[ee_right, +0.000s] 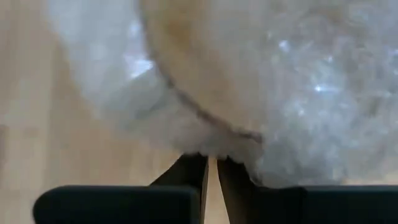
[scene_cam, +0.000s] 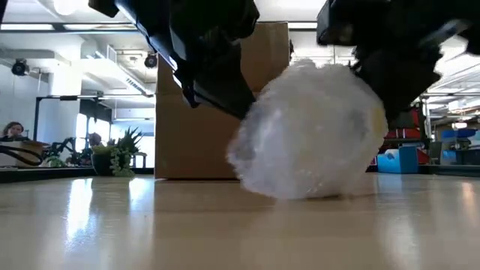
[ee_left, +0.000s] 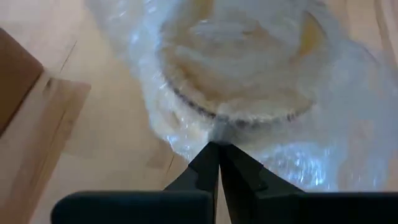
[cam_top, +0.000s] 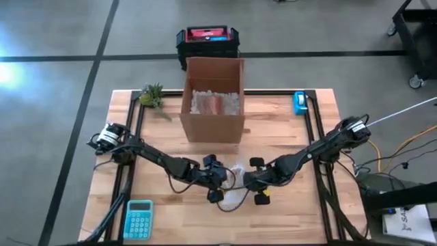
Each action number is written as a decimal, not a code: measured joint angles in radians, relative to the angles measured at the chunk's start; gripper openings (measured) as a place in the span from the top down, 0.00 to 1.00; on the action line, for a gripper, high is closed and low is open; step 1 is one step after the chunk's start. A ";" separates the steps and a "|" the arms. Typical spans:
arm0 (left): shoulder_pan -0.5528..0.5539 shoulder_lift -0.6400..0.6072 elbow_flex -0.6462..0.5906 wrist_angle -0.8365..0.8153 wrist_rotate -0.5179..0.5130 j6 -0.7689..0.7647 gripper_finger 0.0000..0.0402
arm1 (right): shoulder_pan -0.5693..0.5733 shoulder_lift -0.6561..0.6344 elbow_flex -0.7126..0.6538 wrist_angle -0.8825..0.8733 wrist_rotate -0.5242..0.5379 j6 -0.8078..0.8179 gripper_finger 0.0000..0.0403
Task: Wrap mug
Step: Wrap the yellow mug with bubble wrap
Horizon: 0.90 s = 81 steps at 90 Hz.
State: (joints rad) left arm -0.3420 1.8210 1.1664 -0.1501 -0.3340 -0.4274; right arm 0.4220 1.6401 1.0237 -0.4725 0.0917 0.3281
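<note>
On the wooden table, the biggest thing I see is the open cardboard box at the far middle, with bubble wrap and something reddish inside. Behind it on the floor sits a black case with a red lid; I can't read any writing on it. A small green plant stands at the far left edge, a blue tape dispenser at the far right, and a light blue calculator lies at the near left corner. No label on any of them is legible to me.

The mug sits on the table in front of the box, bundled in bubble wrap into a cloudy round lump; its rim shows dimly through the plastic in the left wrist view. It lies between my two arms. The left gripper has its fingers pinched together on the edge of the wrap on the mug's left side. The right gripper presses against the wrap from the right, fingers nearly together with a thin gap; I can't tell whether they actually hold the plastic.
</note>
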 joint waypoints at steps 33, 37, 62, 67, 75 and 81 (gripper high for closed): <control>-0.002 -0.018 0.016 -0.012 0.003 0.015 1.00 | 0.045 -0.015 0.011 -0.083 -0.101 0.014 0.95; -0.005 -0.030 0.020 -0.027 0.003 0.015 1.00 | 0.045 -0.024 0.029 -0.172 -0.099 0.014 0.95; -0.035 -0.107 0.031 -0.001 0.004 0.026 1.00 | 0.047 -0.069 0.058 -0.512 0.189 0.065 0.95; -0.039 -0.107 0.031 0.036 0.006 0.038 1.00 | 0.043 -0.069 0.037 -0.480 0.265 0.042 0.95; -0.039 -0.097 0.031 0.113 0.013 0.052 1.00 | 0.031 -0.067 -0.004 -0.356 0.325 -0.024 0.95; -0.038 -0.080 0.030 0.143 0.030 0.052 1.00 | 0.019 -0.066 -0.028 -0.252 0.328 -0.077 0.95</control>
State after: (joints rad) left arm -0.3798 1.7409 1.1967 -0.0070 -0.3035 -0.3754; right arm 0.4412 1.5736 0.9957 -0.7246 0.4193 0.2513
